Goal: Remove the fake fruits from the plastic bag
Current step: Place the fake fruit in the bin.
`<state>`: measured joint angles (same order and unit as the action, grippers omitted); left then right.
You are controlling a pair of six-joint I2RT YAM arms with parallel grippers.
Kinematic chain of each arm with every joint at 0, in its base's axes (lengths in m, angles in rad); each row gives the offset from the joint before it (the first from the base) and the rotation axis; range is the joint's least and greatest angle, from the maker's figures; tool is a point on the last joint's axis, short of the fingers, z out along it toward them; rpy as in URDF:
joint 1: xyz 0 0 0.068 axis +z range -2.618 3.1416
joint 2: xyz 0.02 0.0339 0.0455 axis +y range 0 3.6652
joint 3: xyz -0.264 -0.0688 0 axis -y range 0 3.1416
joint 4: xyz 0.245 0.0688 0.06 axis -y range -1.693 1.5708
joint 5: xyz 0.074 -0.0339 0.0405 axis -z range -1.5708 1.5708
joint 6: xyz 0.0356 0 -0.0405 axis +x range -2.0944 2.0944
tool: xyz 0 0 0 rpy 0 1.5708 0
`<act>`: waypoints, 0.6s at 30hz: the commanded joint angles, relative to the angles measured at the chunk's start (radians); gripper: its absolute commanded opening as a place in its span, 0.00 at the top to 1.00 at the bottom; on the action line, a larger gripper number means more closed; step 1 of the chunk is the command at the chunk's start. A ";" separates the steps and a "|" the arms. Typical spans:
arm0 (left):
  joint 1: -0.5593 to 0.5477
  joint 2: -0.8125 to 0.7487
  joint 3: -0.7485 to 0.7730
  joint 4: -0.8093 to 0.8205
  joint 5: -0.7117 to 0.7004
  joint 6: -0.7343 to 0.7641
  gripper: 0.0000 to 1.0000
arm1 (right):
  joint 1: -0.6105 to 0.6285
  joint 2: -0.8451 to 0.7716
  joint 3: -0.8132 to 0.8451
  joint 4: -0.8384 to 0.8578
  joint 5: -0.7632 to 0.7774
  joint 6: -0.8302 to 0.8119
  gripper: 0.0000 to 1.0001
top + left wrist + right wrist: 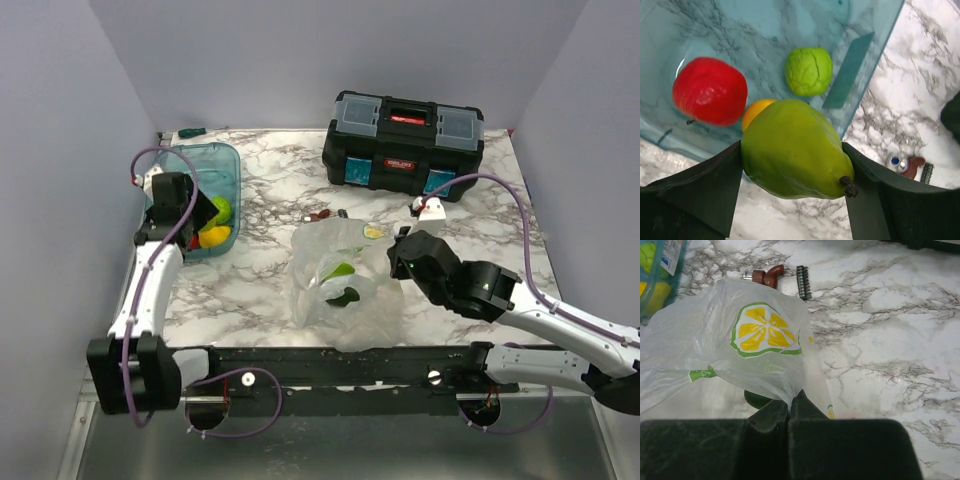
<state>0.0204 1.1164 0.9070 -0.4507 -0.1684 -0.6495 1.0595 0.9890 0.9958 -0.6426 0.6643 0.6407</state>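
My left gripper (205, 214) is shut on a lime-green pear-shaped fake fruit (795, 147) and holds it over the near edge of the teal tub (765, 30). In the tub lie a red fruit (710, 97), a round lime-green fruit (809, 71) and a yellow fruit (757, 112). My right gripper (400, 256) is shut on a pinch of the clear plastic bag (340, 285), which bears a lemon-slice print (765, 330). Inside the bag are a lime-green fruit (343, 270) and a dark green fruit (345, 296), the dark one also in the right wrist view (756, 399).
A black toolbox (403, 145) stands at the back right. Small brown and black hardware bits (767, 276) lie on the marble table just beyond the bag. The teal tub (215, 160) sits at the far left by the wall. A green-handled tool (190, 132) lies behind it.
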 commanded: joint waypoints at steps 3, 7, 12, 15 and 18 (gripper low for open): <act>0.123 0.265 0.207 0.045 0.206 -0.021 1.00 | 0.005 -0.052 -0.029 0.052 -0.005 -0.026 0.99; 0.151 0.426 0.362 -0.068 0.191 -0.009 1.00 | 0.004 -0.088 -0.037 0.050 -0.022 -0.011 0.99; 0.157 0.576 0.525 -0.159 0.132 0.064 1.00 | 0.004 -0.118 -0.024 0.036 -0.031 -0.015 0.99; 0.158 0.653 0.616 -0.247 0.044 0.059 1.00 | 0.004 -0.115 -0.004 0.015 -0.028 -0.018 0.99; 0.159 0.718 0.668 -0.321 -0.025 0.038 1.00 | 0.004 -0.105 0.016 0.001 -0.028 -0.018 0.99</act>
<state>0.1699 1.7622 1.4944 -0.6128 -0.0628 -0.6121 1.0595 0.8795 0.9733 -0.6209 0.6407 0.6270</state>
